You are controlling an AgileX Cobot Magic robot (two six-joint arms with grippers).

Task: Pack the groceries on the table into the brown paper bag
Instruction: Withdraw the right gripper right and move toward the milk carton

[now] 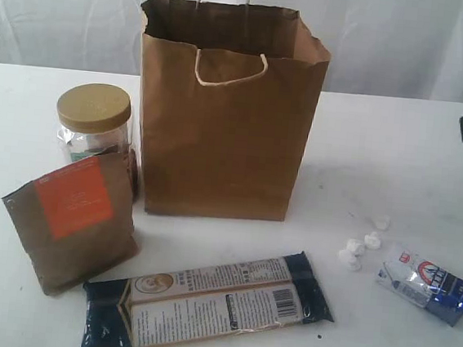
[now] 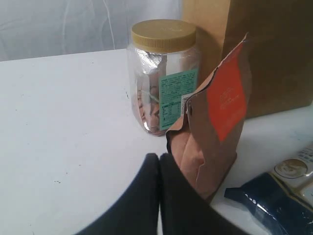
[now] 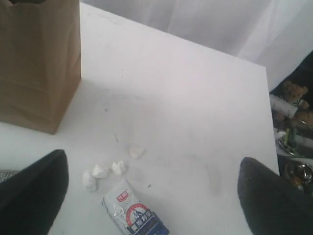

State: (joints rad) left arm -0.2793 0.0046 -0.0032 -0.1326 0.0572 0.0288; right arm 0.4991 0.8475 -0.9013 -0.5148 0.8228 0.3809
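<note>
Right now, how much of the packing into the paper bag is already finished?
Nothing is visibly packed: the brown paper bag stands open, its inside hidden. In hand: nothing; the left gripper is shut, empty, beside the brown pouch, and the right gripper is open near the small blue-silver packet. Left: those two, the jar and the long dark-blue packet, all on the table.
</note>
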